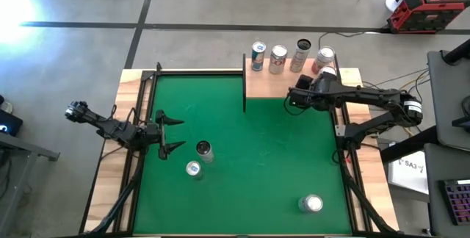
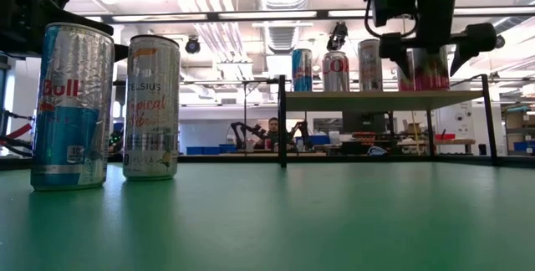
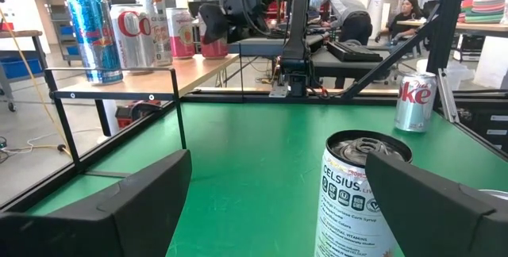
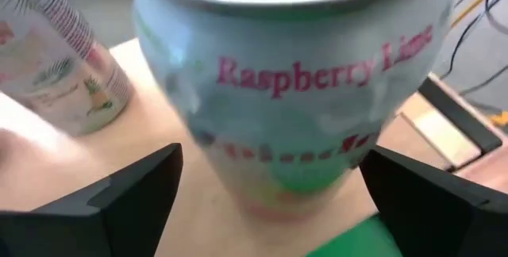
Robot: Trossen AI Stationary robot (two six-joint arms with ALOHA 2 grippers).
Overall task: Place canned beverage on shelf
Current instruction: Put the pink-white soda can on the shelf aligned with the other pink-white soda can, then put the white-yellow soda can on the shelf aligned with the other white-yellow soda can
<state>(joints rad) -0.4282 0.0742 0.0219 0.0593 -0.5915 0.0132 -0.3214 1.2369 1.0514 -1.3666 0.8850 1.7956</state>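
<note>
Nearest the low camera, a Red Bull can (image 2: 72,106) and a Celsius can (image 2: 150,107) stand upright on the green surface (image 1: 257,164), just beside each other. The left hand (image 1: 171,134) waits beside them, fingers spread and empty. A Diet Coke can (image 1: 311,204) stands well apart. Farther back, the shelf (image 1: 273,84) carries a row of cans; the right hand (image 1: 299,96) sits at its right end — fingers apart on either side of the Raspberry Lime can (image 4: 290,90), standing upright on the board.
</note>
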